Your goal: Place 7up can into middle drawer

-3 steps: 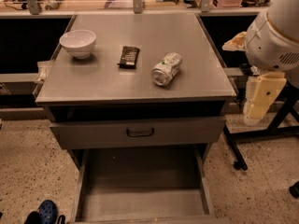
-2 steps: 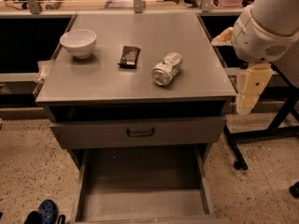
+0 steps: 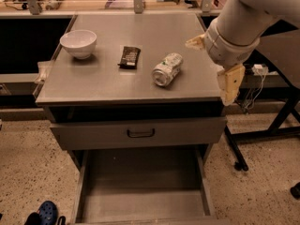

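Setting: speckled floor (image 3: 28,172) around a grey cabinet, with a workbench and black table legs behind and to the right.
Cabinet top (image 3: 93,86): flat grey surface carrying three loose items.
7up can (image 3: 167,69): lies on its side on the cabinet top, right of centre, dented, its open end towards the front edge; nothing touches it.
Candy bar (image 3: 129,56): dark wrapper lying flat, just left of the can and apart from it.
Bowl (image 3: 78,42): white, upright, near the back left corner.
Gripper (image 3: 211,69): hangs at the right edge of the cabinet top, right of the can and clear of it; its two cream fingers (image 3: 230,83) are spread wide with nothing between them.
Upper drawer front (image 3: 140,132): pushed in, dark bar handle at its middle.
Middle drawer (image 3: 140,200): pulled out below that front, bare floor and low side walls showing.
Blue shoe (image 3: 47,212): on the floor at the lower left.
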`<state>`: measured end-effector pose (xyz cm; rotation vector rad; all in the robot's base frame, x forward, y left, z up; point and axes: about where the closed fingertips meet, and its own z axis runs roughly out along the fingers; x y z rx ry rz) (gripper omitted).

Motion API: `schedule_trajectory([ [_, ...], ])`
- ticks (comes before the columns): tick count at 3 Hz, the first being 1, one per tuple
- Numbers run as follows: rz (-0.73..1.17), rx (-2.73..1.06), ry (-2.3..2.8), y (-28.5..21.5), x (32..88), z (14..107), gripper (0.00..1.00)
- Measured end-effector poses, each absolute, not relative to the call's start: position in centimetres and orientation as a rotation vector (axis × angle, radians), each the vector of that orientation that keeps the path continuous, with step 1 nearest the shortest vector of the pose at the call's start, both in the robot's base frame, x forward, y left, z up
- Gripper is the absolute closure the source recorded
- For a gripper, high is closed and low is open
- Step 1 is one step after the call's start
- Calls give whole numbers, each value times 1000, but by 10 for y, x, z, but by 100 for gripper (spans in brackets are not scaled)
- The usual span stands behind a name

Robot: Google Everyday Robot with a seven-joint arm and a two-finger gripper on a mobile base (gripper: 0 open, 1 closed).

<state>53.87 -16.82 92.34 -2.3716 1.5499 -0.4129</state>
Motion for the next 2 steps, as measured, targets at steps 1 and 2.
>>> schedule_trajectory([
  [1, -436, -2372, 1522, -166, 543, 925, 0],
  [2, -458, -2453, 1418, -151, 552, 932, 0],
])
